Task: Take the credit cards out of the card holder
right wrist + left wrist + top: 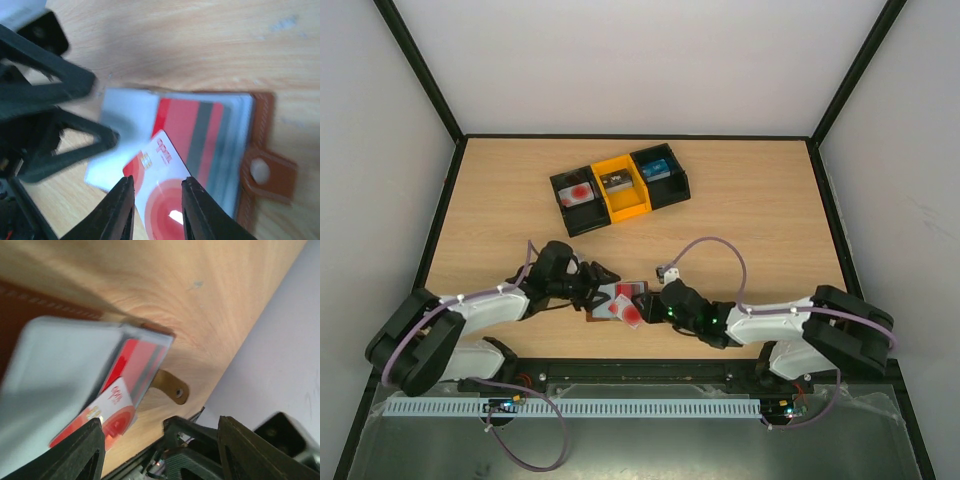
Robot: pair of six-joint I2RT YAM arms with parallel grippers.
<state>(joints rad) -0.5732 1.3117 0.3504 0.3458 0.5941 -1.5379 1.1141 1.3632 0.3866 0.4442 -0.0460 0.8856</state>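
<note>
Two robot arms, one left gripper (597, 289) and one right gripper (654, 304), flank one brown wallet (261, 125) holding two cards. These are one red striped card (182, 125) and one white card (160, 185) with a red disc, seen between the right gripper's fingers (122, 210). Farther out from both grippers stands one tray (625, 209) of three compartments, two black and one yellow, each with one small item.

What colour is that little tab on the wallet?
The tab is brown with a pale snap; clearest in the right wrist view.
</note>
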